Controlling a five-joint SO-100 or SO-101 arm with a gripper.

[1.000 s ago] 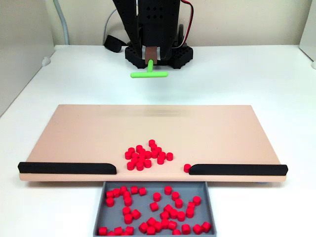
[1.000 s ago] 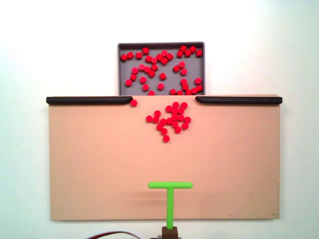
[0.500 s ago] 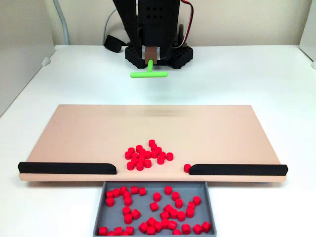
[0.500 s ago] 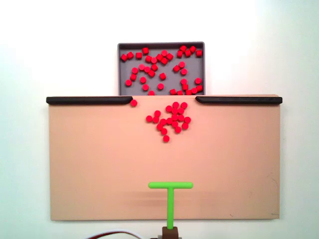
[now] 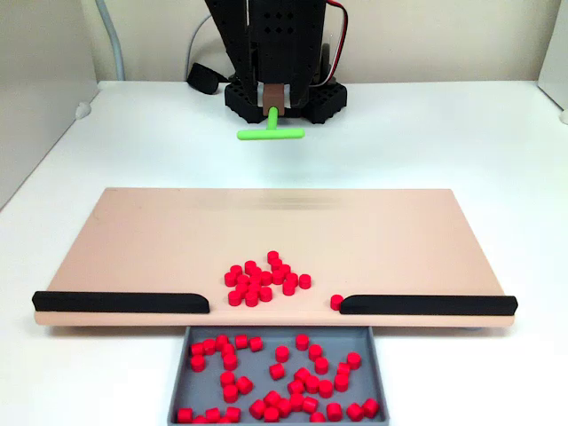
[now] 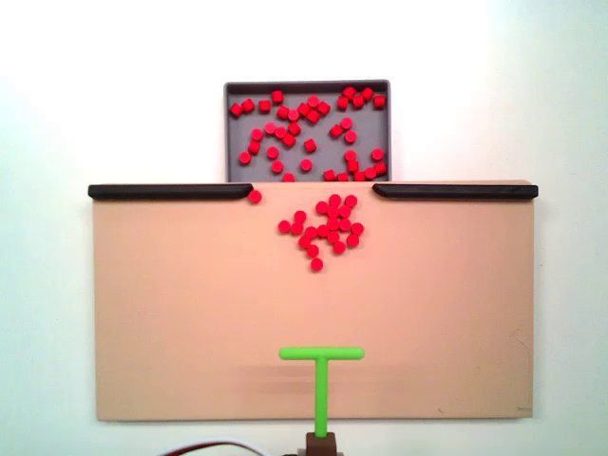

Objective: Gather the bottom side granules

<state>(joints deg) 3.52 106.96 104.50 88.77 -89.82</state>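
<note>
Lying across the white worktop (image 5: 461,142), a tan board (image 5: 160,240) carried the clump of granules and two black rails. Going left to right in the fixed view that faces the arm, a black rail (image 5: 120,302) ran along the left part of the board's near edge. Past its end came the granules (image 5: 264,282), a tight red clump near the middle of that near edge and just short of the gap between the rails. One stray red pellet (image 5: 336,302) touched the inner end of the right black rail (image 5: 426,304). Below the gap, off the board's near edge, a grey tray (image 5: 182,373) held a looser scatter of red pellets (image 5: 284,377).

Beyond the board's far edge stood the black arm (image 5: 266,44), its gripper (image 5: 273,99) closed on the stem of a green T-tool (image 5: 271,133), the crossbar pointing toward the board.

In the fixed view from above, the tray (image 6: 230,133) lay at the top, the granules (image 6: 326,231) just below the rail gap, and the T-tool (image 6: 322,380) hung over the board's bottom edge, well apart from the clump.
</note>
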